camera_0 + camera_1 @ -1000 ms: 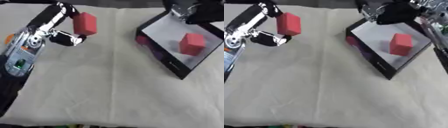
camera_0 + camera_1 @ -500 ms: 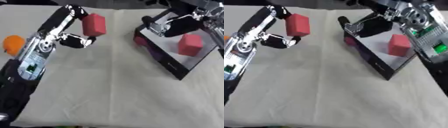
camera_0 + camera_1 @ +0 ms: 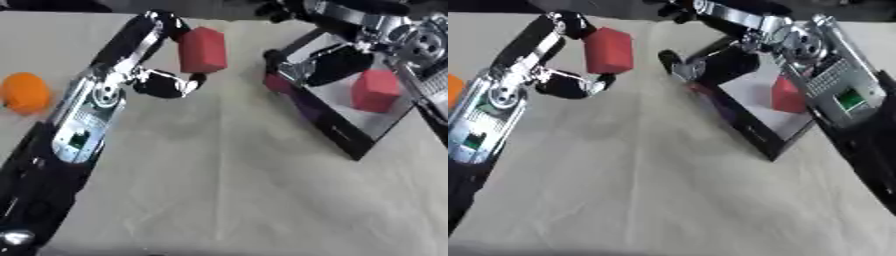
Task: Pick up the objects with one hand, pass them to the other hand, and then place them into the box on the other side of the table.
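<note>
Holding a red block (image 3: 203, 50) off the cloth-covered table (image 3: 227, 190), the left hand (image 3: 144, 60) curls its fingers over the block's top and far side while the thumb sits below it, so the block is pinched between them. The left arm runs up from the lower left corner of the view, silver and black, with a small green panel on the forearm. An orange ball (image 3: 24, 93) lies on the cloth at the left edge, just beside that arm and apart from the hand.

To the right stands the box (image 3: 325, 131), a shallow black tray with a pale floor, set askew on the cloth with one corner pointing toward the robot. A second red block (image 3: 374, 90) rests inside it, on the pale floor toward the right side. The right hand (image 3: 710, 64) reaches in from the upper right and hangs over the box's near-left wall, its dark fingers pointing left, level and spread, holding nothing. The held block and the right hand are near each other but not touching.
</note>
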`<move>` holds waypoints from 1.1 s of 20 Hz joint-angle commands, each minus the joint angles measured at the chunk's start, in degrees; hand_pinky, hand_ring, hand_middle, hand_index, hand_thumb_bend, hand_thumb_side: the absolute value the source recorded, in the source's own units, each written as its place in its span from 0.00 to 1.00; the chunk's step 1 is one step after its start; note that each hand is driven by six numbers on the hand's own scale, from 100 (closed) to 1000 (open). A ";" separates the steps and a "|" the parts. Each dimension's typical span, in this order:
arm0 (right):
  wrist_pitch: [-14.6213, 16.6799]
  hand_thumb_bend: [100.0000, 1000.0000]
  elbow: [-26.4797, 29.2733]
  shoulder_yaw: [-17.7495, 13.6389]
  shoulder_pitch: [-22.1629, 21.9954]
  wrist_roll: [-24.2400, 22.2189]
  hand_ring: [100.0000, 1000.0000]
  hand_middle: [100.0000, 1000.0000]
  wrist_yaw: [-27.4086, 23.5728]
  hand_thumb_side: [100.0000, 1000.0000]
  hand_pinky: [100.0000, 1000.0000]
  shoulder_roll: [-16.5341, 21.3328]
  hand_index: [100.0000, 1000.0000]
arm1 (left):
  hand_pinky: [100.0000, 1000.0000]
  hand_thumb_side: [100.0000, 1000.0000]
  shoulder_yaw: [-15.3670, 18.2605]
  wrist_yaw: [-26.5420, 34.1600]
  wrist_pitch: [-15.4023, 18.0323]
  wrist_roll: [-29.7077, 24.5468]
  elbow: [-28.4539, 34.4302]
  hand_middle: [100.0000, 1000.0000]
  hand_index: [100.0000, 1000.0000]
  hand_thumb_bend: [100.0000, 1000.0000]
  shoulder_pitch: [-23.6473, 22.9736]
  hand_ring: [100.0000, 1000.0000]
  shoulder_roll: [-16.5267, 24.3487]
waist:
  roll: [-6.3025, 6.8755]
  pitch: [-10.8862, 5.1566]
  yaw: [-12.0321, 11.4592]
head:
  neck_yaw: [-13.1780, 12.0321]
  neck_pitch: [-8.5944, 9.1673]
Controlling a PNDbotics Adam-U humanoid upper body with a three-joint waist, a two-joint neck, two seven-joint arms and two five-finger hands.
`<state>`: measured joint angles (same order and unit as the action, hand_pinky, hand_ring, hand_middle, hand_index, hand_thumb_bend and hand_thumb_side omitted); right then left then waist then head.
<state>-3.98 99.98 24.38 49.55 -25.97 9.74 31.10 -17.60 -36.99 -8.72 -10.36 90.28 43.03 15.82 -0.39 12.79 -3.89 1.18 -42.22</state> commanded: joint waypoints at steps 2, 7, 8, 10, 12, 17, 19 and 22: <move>1.01 0.00 -0.44 0.16 1.48 -0.69 0.97 1.00 2.04 0.10 0.94 -0.08 1.00 | 0.75 0.00 -0.15 -0.30 0.03 -0.07 0.33 0.56 0.50 0.16 1.56 0.64 -0.72 | -0.69 -1.19 -0.08 | 0.52 0.72; 1.47 0.00 -1.07 0.42 1.86 -0.81 0.96 1.00 3.39 0.09 0.94 -0.66 1.00 | 0.75 0.00 -0.18 -0.01 -0.14 -0.21 0.34 0.56 0.50 0.15 1.84 0.64 -1.87 | -0.73 -1.00 -0.20 | 0.71 0.71; 1.48 0.00 -1.22 0.48 1.96 -0.67 0.96 1.00 3.76 0.08 0.94 -0.78 1.00 | 0.75 0.00 -0.20 0.11 -0.20 -0.19 0.37 0.56 0.50 0.15 1.86 0.64 -2.10 | -0.74 -0.98 -0.21 | 0.74 0.71; 1.68 0.00 -1.39 0.59 2.11 -0.37 0.96 1.00 4.69 0.06 0.93 -0.90 1.00 | 0.75 0.00 -0.24 0.35 -0.32 -0.16 0.43 0.55 0.49 0.15 1.87 0.63 -2.46 | -0.76 -0.95 -0.22 | 0.78 0.73; 2.13 0.00 -1.61 0.78 2.20 -0.30 0.95 1.00 5.83 0.05 0.93 -1.00 1.00 | 0.75 0.00 -0.34 0.64 -0.42 -0.21 0.47 0.55 0.49 0.15 1.89 0.63 -2.67 | -0.76 -0.94 -0.24 | 0.79 0.72; 3.07 0.00 -2.47 1.19 2.41 -0.34 0.96 1.00 8.43 0.03 0.94 -1.44 1.00 | 0.75 0.00 -0.51 0.87 -0.50 -0.20 0.58 0.55 0.50 0.15 1.89 0.63 -3.17 | -0.82 -0.89 -0.25 | 0.83 0.62; 3.33 0.00 -2.92 1.27 2.47 -0.23 0.96 1.00 9.72 0.02 0.94 -1.54 1.00 | 0.74 0.00 -0.56 0.96 -0.50 -0.11 0.60 0.55 0.50 0.15 1.85 0.63 -3.34 | -0.86 -0.88 -0.26 | 0.97 0.61; 4.07 0.00 -3.90 1.64 2.48 -0.41 0.96 1.00 11.50 0.03 0.94 -1.72 1.00 | 0.74 0.00 -0.58 1.07 -0.58 0.04 0.63 0.55 0.50 0.15 1.82 0.63 -3.48 | -0.92 -0.84 -0.29 | 1.19 0.73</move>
<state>-0.35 96.05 26.31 50.90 -26.36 20.35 28.98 -18.25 -36.15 -9.18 -10.51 89.95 43.65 12.41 -0.63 12.82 -4.15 2.15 -42.19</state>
